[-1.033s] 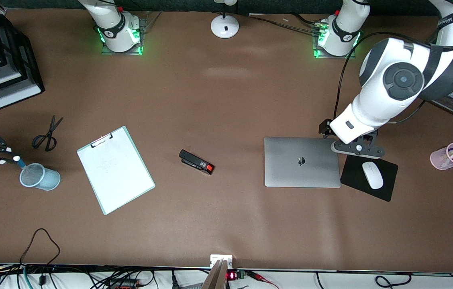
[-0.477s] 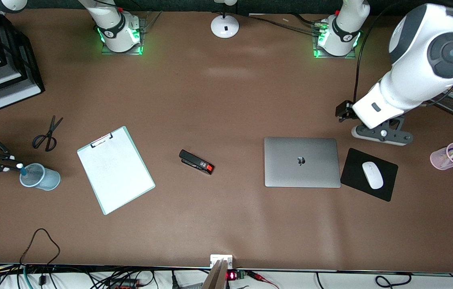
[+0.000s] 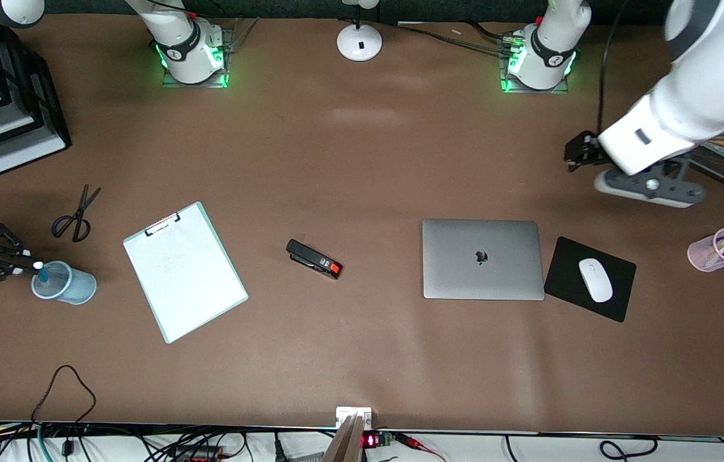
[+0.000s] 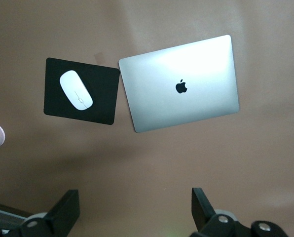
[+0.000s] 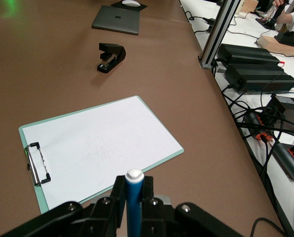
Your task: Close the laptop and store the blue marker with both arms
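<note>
Laptop [image 3: 482, 259] lies shut on the brown tabletop [image 3: 362, 179], apple logo up, just beside the black mouse pad [image 3: 590, 278] that carries a white mouse [image 3: 595, 280]. You see your left gripper [image 4: 134, 210] raised over bare tabletop near the left arm's end, its jaws spread wide and holding nothing. At the right arm's end, your right gripper [image 3: 31, 264] has its jaws clamped on the blue marker [image 3: 42, 271], white end up, the marker's lower end dipping into the pale blue mesh cup [image 3: 63, 282]. Between cup and laptop sit a clipboard [image 3: 185, 271] and a black stapler [image 3: 314, 259].
</note>
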Controlling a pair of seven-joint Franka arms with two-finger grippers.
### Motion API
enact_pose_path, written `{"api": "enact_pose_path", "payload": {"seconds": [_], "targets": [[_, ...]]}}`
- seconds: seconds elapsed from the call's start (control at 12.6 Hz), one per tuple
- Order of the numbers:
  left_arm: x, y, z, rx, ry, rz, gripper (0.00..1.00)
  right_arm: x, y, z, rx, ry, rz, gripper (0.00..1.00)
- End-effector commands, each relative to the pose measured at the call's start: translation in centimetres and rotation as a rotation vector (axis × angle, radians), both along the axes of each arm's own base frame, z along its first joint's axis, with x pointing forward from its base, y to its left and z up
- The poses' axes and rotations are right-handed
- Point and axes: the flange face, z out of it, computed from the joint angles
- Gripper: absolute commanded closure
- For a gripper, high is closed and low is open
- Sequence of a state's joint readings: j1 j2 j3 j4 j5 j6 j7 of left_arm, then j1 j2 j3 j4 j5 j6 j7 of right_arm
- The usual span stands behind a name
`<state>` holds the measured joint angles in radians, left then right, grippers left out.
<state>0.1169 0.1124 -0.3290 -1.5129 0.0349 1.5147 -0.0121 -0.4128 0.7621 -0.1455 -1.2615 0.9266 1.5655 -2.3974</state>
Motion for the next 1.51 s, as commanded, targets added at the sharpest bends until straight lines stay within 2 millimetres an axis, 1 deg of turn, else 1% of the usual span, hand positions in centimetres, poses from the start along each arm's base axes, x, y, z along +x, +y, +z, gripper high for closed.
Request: {"api": "enact_pose_path", "payload": {"seconds": [0.0, 0.08, 0.16, 0.24, 0.32, 0.4, 0.48, 0.64, 0.79, 0.87, 1.19, 1.43], "targets": [[-1.6, 3.8, 1.5, -0.060, -0.001, 0.027, 0.00, 0.2, -0.7, -0.1, 0.016, -0.060, 0.027, 1.00], [-1.9, 5.5, 1.7, -0.061, -0.009, 0.052, 0.00, 0.1, -0.8, -0.3, 0.013, -0.059, 0.038, 1.00], [-2.9, 5.0, 2.2, -0.045, -0.024, 0.038, 0.00, -0.1, -0.9, -0.5, 0.012, -0.052, 0.040, 1.00], [-2.9, 5.5, 1.9, -0.041, -0.032, 0.059, 0.00, -0.2, -1.2, -0.8, 0.008, -0.052, 0.045, 1.00], [-2.6, 6.9, 0.9, -0.046, -0.066, 0.085, 0.00, -0.3, -1.2, -0.9, 0.006, -0.061, 0.052, 1.00], [-2.6, 7.4, 0.5, -0.050, -0.122, 0.093, 0.00, -0.3, -1.3, -1.0, 0.004, -0.067, 0.058, 1.00], [-2.5, 7.8, -0.5, -0.052, -0.172, 0.103, 0.00, -0.4, -1.4, -1.5, 0.003, -0.065, 0.062, 1.00], [-2.8, 8.4, -2.4, -0.046, -0.152, 0.110, 0.00, -0.7, -1.7, -2.3, -0.006, -0.049, 0.070, 1.00], [-3.3, 10.1, -2.7, -0.041, -0.114, 0.125, 0.00, -1.0, -2.2, -3.3, -0.006, -0.042, 0.068, 1.00], [-3.3, 10.3, -2.9, -0.040, -0.107, 0.128, 0.00, -1.2, -2.6, -3.5, -0.008, -0.053, 0.074, 1.00], [-3.3, 10.6, -2.8, 0.035, -0.098, 0.110, 0.00, -1.2, -2.6, -4.6, -0.007, -0.058, 0.079, 1.00], [-3.1, 10.8, -2.8, 0.043, -0.086, 0.114, 0.00, -1.0, -2.6, -5.1, -0.016, -0.057, 0.072, 1.00]]}}
